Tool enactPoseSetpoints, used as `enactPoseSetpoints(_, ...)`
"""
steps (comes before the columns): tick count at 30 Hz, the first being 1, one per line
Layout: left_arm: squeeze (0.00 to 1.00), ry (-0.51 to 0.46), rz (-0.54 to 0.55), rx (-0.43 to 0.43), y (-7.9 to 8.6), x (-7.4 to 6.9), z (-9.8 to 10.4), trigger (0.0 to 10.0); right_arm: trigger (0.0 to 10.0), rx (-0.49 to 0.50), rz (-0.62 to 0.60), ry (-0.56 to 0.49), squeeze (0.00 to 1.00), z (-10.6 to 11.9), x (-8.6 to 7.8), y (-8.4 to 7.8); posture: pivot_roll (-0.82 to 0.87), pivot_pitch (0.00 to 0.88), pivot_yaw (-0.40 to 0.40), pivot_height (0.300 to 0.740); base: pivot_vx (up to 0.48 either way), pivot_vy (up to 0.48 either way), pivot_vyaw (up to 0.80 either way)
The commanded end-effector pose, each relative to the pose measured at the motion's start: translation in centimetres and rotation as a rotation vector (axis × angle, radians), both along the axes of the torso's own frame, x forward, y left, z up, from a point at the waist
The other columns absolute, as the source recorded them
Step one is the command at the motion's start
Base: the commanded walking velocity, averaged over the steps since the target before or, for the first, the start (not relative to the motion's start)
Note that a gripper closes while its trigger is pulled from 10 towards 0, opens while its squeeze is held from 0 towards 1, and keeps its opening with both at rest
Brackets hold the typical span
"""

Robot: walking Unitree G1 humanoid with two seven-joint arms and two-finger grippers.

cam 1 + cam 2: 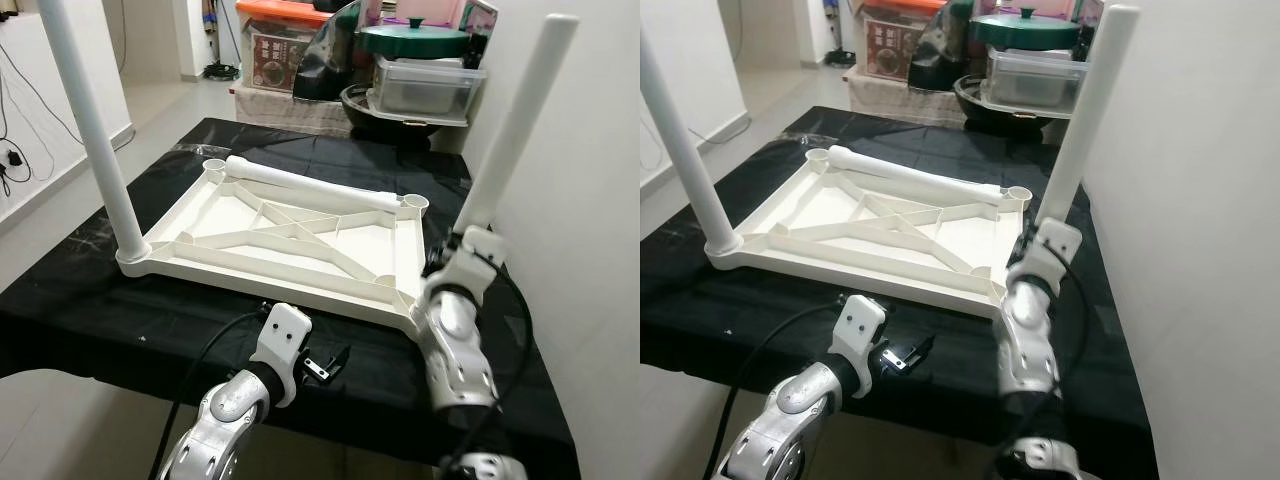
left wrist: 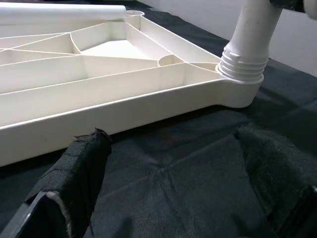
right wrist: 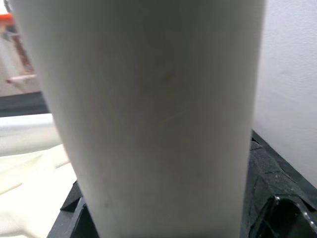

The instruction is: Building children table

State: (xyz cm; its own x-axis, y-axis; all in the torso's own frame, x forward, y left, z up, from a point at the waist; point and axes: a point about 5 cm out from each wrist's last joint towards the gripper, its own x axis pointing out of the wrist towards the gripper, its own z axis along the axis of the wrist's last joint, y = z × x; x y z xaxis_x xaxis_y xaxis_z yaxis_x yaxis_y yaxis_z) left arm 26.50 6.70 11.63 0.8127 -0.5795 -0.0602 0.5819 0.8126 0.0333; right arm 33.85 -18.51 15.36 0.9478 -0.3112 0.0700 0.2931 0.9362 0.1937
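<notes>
A white tabletop (image 1: pixel 290 240) lies upside down on a black cloth (image 1: pixel 100 300). The right gripper (image 1: pixel 462 243) holds the upright leg (image 1: pixel 520 120) at the tabletop's near right corner. The left gripper (image 1: pixel 325 362) rests with fingers spread wide on the cloth, just beside the tabletop's near edge. Another leg (image 1: pixel 90 120) stands at its near left corner; a loose leg (image 1: pixel 310 183) lies along its far edge

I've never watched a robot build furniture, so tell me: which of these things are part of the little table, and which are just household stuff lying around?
Part of the job:
- white tabletop, lying upside down
- two upright legs: left corner, right corner, at the right hand
- loose leg lying across the far edge
- left hand, open, resting near the front edge

Just lying about:
- green lidded pot
- clear plastic box
- black cloth under it all
</notes>
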Motion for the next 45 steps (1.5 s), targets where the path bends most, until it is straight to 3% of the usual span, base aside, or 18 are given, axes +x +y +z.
enactPoseSetpoints(1,0.00,0.000,-0.011,-0.005,-0.3,0.1,-0.2,10.0,10.0,0.044,0.142,-0.011,0.00,-0.3,-0.1,-1.3,0.15,0.000,-0.085,0.740,0.000,0.000,0.00)
enactPoseSetpoints(3,0.00,0.000,-0.013,-0.005,-0.4,0.2,-0.2,10.0,10.0,0.053,0.212,-0.002,0.00,-0.4,-0.1,-1.5,0.15,0.000,-0.085,0.740,0.000,0.000,0.00)
enactPoseSetpoints(4,0.00,0.000,-0.016,-0.005,-0.4,0.2,-0.3,10.0,10.0,0.045,0.313,0.003,0.00,-0.5,-0.2,-1.7,0.15,0.000,-0.083,0.740,0.000,0.000,0.00)
enactPoseSetpoints(5,0.00,0.000,-0.016,-0.005,-0.4,0.2,-0.3,10.0,10.0,0.045,0.313,0.003,0.00,-0.5,-0.2,-1.7,0.15,0.000,-0.083,0.740,0.000,0.000,0.00)
enactPoseSetpoints(7,0.00,0.002,-0.023,-0.006,-0.5,0.3,-0.4,10.0,10.0,0.004,0.563,0.048,0.00,-0.8,-0.7,-1.7,0.15,0.000,-0.079,0.740,0.000,0.000,0.00)
enactPoseSetpoints(10,0.00,0.003,-0.027,-0.007,-0.6,0.4,-0.4,10.0,10.0,-0.004,0.651,0.068,0.00,-1.0,-1.0,-1.7,0.15,0.000,-0.076,0.740,0.000,0.000,0.00)
enactPoseSetpoints(12,0.00,0.011,-0.043,-0.009,-0.8,0.7,-0.7,10.0,10.0,-0.022,0.848,0.080,0.00,-0.8,-1.4,-1.2,0.16,0.000,-0.084,0.740,0.000,0.000,0.00)
enactPoseSetpoints(15,0.00,0.022,-0.074,-0.010,-1.2,0.8,-1.0,10.0,10.0,-0.057,1.044,0.081,0.00,-0.5,-2.0,-0.4,0.16,0.000,-0.092,0.740,0.000,0.000,0.00)
enactPoseSetpoints(21,0.00,0.045,-0.132,-0.012,-1.8,1.1,-1.6,10.0,10.0,-0.056,1.278,0.010,0.00,1.4,-2.4,0.7,0.16,0.000,-0.092,0.740,0.000,0.000,0.00)
enactPoseSetpoints(28,0.00,0.047,-0.164,-0.021,-2.3,1.4,-1.8,10.0,10.0,-0.071,1.417,-0.017,0.00,2.4,-2.5,1.4,0.16,0.000,-0.096,0.740,0.000,0.000,0.00)
enactPoseSetpoints(29,0.00,0.046,-0.170,-0.024,-2.4,1.5,-1.8,10.0,5.7,-0.072,1.448,-0.001,0.00,2.2,-2.5,1.5,0.16,0.000,-0.096,0.740,0.000,0.000,0.00)
enactPoseSetpoints(31,0.00,0.045,-0.172,-0.025,-2.4,1.5,-1.9,10.0,5.7,-0.073,1.460,0.005,0.00,2.1,-2.5,1.5,0.16,0.000,-0.096,0.740,0.000,0.000,0.00)
enactPoseSetpoints(32,0.00,0.045,-0.173,-0.026,-2.4,1.6,-1.9,10.0,0.0,-0.076,1.455,0.023,0.00,1.7,-2.5,1.6,0.16,0.000,-0.097,0.740,0.000,0.000,0.00)
enactPoseSetpoints(39,0.00,0.048,-0.172,-0.031,-2.5,1.8,-2.1,10.0,0.0,-0.091,1.358,0.063,0.00,0.6,-1.9,1.6,0.15,0.000,-0.087,0.740,0.000,0.000,0.00)
enactPoseSetpoints(40,0.00,0.048,-0.171,-0.032,-2.5,1.9,-2.1,10.0,0.0,-0.094,1.269,0.076,0.00,0.2,-1.4,1.3,0.14,0.000,-0.083,0.740,0.000,0.000,0.00)
enactPoseSetpoints(42,0.00,0.047,-0.167,-0.033,-2.5,2.2,-2.2,10.0,0.0,-0.073,0.943,0.101,0.00,-0.5,0.0,-0.1,0.12,0.000,-0.068,0.740,0.000,0.000,0.00)
enactPoseSetpoints(43,0.00,0.047,-0.167,-0.033,-2.5,2.2,-2.2,10.0,0.0,-0.073,0.943,0.101,0.00,-0.5,0.0,-0.1,0.12,0.000,-0.068,0.740,0.000,0.000,0.00)
enactPoseSetpoints(45,0.00,0.044,-0.165,-0.033,-2.6,2.5,-2.2,10.0,0.0,-0.041,0.617,0.111,0.00,-0.7,0.8,-1.9,0.11,0.000,-0.063,0.740,0.000,0.000,0.00)
